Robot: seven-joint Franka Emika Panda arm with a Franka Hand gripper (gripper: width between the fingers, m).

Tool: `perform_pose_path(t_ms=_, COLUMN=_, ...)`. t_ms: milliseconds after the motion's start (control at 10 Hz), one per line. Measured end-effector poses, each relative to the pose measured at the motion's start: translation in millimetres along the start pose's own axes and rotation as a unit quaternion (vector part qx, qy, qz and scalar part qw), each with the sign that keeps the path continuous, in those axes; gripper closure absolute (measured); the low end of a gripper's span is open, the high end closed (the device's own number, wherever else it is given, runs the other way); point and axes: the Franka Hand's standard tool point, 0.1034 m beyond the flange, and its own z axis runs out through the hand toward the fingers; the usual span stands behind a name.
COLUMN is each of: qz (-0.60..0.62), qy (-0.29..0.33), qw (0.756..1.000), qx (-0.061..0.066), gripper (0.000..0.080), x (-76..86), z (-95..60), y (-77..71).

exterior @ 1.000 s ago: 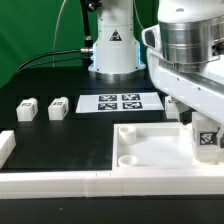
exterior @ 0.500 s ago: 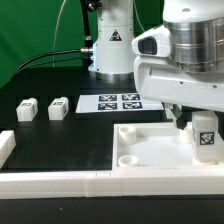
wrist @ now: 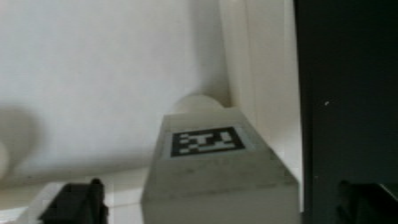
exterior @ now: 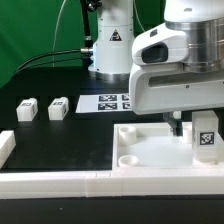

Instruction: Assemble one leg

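A: Where's the leg (exterior: 207,140)?
B: Upright in the white tray (exterior: 160,148), near the edge of the counter (exterior: 60,140) on the exterior view's right.
A: And the hand (wrist: 222,205)?
B: Spread wide, straddling it — gripping nothing.

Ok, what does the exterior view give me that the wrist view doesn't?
Only the exterior view: two loose legs on the table, the marker board, and the tray with its round sockets. Only the wrist view: the gripper with its fingertips apart, a gap showing on each side of the held-over leg. Both: that tagged leg at the tray, tag in sight.
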Motion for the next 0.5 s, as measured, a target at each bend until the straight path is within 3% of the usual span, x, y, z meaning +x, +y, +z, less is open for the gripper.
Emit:
perform_pose_path(t_ms=300, qz=-0.018, qy=0.0, qw=1.0, qx=0.0, gripper=0.0151, x=0.0, z=0.0, y=0.1)
perform_pose_path(t_ms=500, qz=-0.018, qy=0.0, qw=1.0, qx=0.0, gripper=0.0414, x=0.1, z=0.0, y=0.2)
